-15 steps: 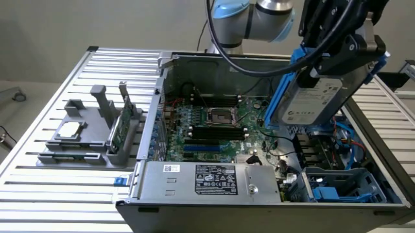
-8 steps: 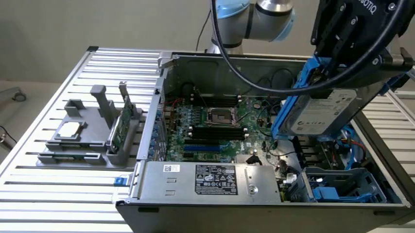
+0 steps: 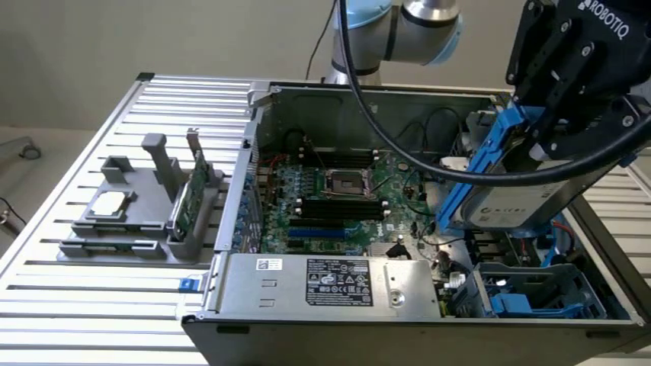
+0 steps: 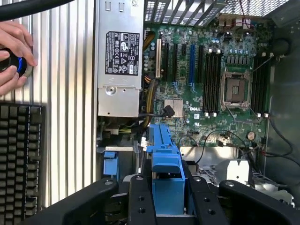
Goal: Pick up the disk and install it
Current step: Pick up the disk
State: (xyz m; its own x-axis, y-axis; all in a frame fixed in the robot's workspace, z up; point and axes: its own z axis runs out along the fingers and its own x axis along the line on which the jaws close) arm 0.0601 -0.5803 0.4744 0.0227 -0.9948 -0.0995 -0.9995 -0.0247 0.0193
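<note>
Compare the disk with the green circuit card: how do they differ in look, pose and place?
The disk is silver-grey with blue rails and a label; the green circuit card is thin and bare. The gripper holds the disk above the open computer case; the card stands in a grey holder on the slatted table. The disk hangs tilted; the card is upright on edge. Both are flat rectangles, not mounted in the case.

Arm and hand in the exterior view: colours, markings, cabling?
The arm is silver-grey with rounded joints and a light blue cap. The hand is black and blocky, with white ROBOTIQ lettering and visible screw heads. A thick black cable runs from beside the arm toward the hand. In the wrist view its fingers are black bars.
</note>
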